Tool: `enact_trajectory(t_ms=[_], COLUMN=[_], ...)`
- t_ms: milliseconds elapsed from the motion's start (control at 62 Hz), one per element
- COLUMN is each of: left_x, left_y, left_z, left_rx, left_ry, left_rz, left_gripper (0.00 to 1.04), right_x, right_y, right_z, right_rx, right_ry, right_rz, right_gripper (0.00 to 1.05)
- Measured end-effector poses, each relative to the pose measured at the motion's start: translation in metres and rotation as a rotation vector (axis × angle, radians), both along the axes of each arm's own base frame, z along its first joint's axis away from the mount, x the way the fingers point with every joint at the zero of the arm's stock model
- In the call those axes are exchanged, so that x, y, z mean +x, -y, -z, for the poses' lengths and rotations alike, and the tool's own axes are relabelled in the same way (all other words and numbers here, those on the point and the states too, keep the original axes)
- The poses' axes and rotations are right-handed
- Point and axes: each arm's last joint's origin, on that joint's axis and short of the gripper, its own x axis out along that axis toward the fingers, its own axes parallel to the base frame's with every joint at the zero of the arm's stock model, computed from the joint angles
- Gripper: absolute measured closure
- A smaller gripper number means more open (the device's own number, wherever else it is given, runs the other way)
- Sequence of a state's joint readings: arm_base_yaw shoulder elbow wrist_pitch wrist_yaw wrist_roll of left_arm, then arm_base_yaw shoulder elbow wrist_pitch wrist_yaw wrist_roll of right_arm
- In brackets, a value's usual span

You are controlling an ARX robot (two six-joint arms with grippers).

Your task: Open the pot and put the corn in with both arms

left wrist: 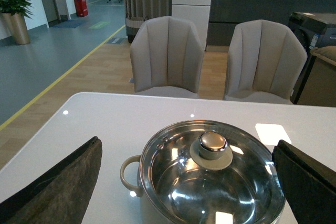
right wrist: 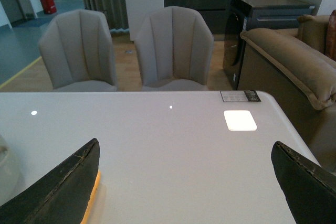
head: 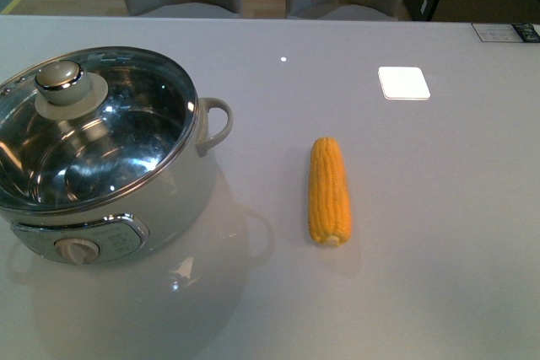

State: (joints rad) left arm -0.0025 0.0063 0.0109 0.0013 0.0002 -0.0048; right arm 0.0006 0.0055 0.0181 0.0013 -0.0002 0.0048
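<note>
Both jaws stand wide apart, holding nothing. The left gripper point(left wrist: 187, 141) hangs above the pot point(head: 181, 200), which sits on the left of the table point(head: 439, 276), likely so that this arm can serve it. The glass lid point(head: 126, 124) is on, and its knob point(left wrist: 212, 143) shows almost midway between the spread fingers point(left wrist: 58, 182), a little toward one side. This looks like a line-up for lifting the lid. The corn point(head: 329, 191) lies flat to the pot's right, clear of its handle point(head: 218, 124), lengthwise away from the robot, on the right arm's side. The right gripper point(right wrist: 185, 142) hovers above bare table. Only a yellow sliver of corn shows at one finger point(right wrist: 63, 187), so the cob lies off to the pot side, not between the jaws.
</note>
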Motion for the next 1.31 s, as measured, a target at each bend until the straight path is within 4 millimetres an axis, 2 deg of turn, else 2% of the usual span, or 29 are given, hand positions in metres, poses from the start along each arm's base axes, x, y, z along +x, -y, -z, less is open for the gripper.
enact_trajectory(t_ms=[693, 725, 806, 854, 1064, 1193, 1305], left_x=[0.0, 0.0, 0.002, 0.004, 0.027, 0.056, 0.091], left_y=[0.0, 0.0, 0.002, 0.003, 0.006, 0.013, 0.026], left_z=[0.0, 0.001, 0.001, 0.002, -0.011, -0.016, -0.02], left_rx=[0.0, -0.016, -0.074, -0.072, -0.123, -0.14, -0.153], left_ry=[0.0, -0.04, -0.315, -0.378, -0.36, -0.338, -0.289], left_rz=[0.0, -0.041, -0.242, -0.287, -0.272, -0.197, -0.082], left_gripper=[0.07, 0.07, 0.07, 0.07, 0.07, 0.07, 0.07], right_x=[0.0, 0.0, 0.0, 0.0, 0.0, 0.0, 0.0], right_y=[0.0, 0.0, 0.0, 0.0, 0.0, 0.0, 0.0], right_z=[0.0, 0.0, 0.0, 0.0, 0.0, 0.0, 0.0], right_rx=[0.0, 0.0, 0.0, 0.0, 0.0, 0.0, 0.0], right_ry=[0.0, 0.0, 0.0, 0.001, 0.001, 0.001, 0.001], right_rz=[0.0, 0.0, 0.002, 0.001, 0.002, 0.002, 0.002], right_gripper=[0.09, 0.09, 0.09, 0.09, 0.09, 0.09, 0.09])
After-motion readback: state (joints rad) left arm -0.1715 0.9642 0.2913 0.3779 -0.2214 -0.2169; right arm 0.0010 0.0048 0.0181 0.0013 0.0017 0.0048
